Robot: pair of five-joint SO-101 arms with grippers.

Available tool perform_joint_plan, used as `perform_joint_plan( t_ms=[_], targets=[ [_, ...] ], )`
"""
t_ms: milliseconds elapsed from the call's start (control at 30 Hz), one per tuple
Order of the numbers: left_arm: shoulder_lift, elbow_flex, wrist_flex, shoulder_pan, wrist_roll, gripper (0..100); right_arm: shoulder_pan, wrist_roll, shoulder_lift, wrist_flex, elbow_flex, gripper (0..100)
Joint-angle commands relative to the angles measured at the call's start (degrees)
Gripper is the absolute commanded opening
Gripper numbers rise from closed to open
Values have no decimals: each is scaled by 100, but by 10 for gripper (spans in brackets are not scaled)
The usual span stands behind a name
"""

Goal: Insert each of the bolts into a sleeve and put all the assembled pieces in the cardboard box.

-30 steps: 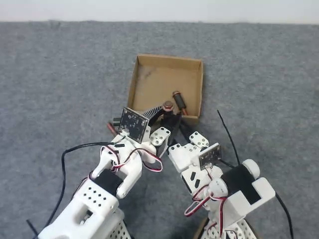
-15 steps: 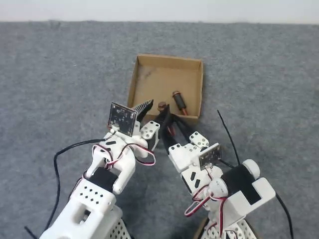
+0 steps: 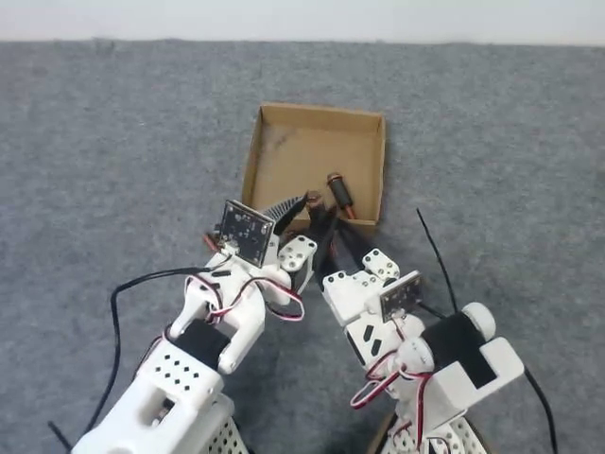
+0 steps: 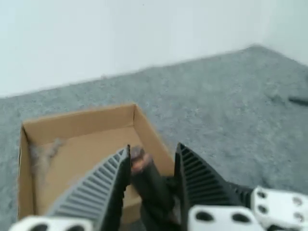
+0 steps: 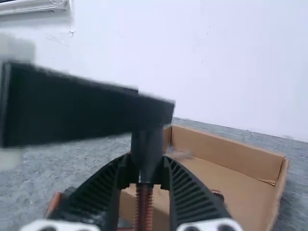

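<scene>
An open square brown cardboard box [image 3: 302, 156] sits just above the centre of the high view. Inside it, a little clear of the right-hand wall near the lower right corner, lies one assembled piece [image 3: 339, 194]: a dark sleeve with a copper-coloured end, lying flat and pointing towards the upper left. The rest of the box floor shows bare cardboard with a pale scuff near its upper left corner.

Both arms come up from the bottom edge of the high view and meet at the box's near wall. The right tool [image 5: 144, 166] is closed narrow on a black cylindrical sleeve [image 5: 147, 144], and a copper-coloured threaded bolt [image 5: 143, 202] runs back from the sleeve between its two ribbed fingers. The held piece is at the lower edge of the box [image 5: 231, 149], about level with its near wall. The left tool [image 4: 153, 149] is parted, with a ribbed finger on either side of the same sleeve [image 4: 147, 175]. One finger is just beside it and the other stands apart with a gap. The sleeve's copper-coloured tip [image 4: 138, 161] points towards the box [image 4: 77, 154].

A small copper-coloured part [image 3: 210, 242] lies outside the box, left of the left arm's wrist, too small to tell further.

The table [image 3: 113, 142] is covered in grey felt-like carpet. Black cables [image 3: 118, 312] trail over it beside each arm. A plain white wall [image 3: 302, 19] runs along the top of the high view.
</scene>
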State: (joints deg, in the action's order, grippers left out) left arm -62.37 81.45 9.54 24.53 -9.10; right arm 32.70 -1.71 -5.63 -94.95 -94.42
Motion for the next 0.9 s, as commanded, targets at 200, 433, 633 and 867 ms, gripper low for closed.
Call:
perform_joint_plan(
  t_ms=[200, 433, 633, 867],
  targets=[
    [-105, -1833, 1591, 35, -53, 141, -171, -35, 242, -4, 132, 6],
    [-105, -2976, 3279, -9, -53, 141, -180, -35, 242, -4, 132, 6],
    [-105, -3081, 3965, -62, -44, 130, -180, -35, 242, -4, 132, 6],
    [-105, -3081, 4088, -800, 0, 16, -180, -35, 242, -4, 132, 6]
  ],
)
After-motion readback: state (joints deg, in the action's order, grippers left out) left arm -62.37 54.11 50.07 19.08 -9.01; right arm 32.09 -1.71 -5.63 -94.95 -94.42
